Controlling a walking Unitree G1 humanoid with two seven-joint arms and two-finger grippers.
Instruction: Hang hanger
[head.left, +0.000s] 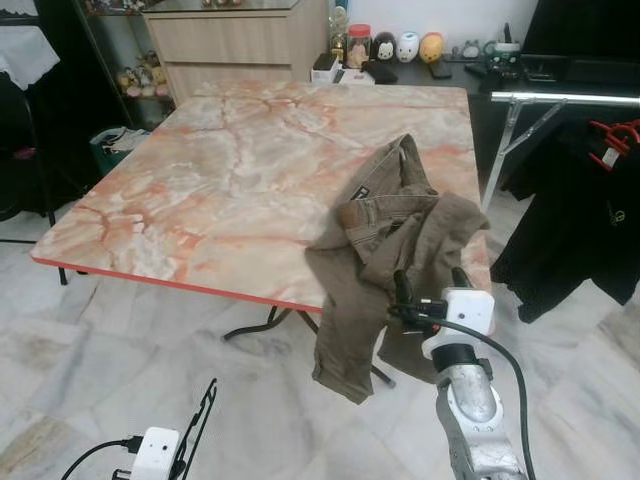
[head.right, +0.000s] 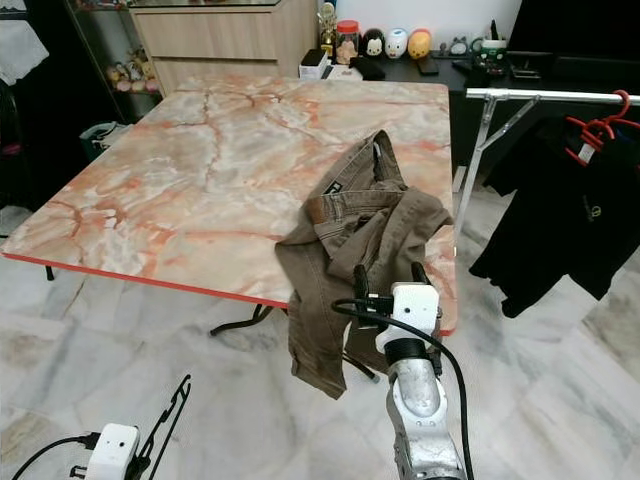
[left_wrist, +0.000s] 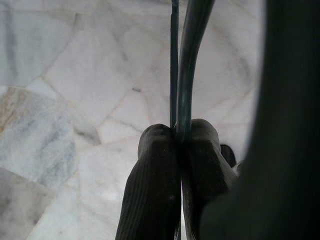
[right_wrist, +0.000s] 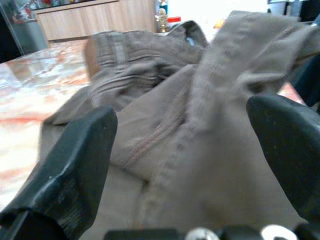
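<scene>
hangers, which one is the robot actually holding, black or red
The black hanger, pinched in the shut left gripper low over the floor. The red hangers hang on the clothes rail at right, carrying dark garments, away from both grippers.

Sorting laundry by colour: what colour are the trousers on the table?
Olive-brown trousers, clearest in the right eye view.

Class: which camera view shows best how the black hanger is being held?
The left wrist view: it shows the left pincer shut on the black hanger, its thin wires squeezed between the fingers. The eye views show the hanger low over the floor, the grip itself too small to judge.
</scene>
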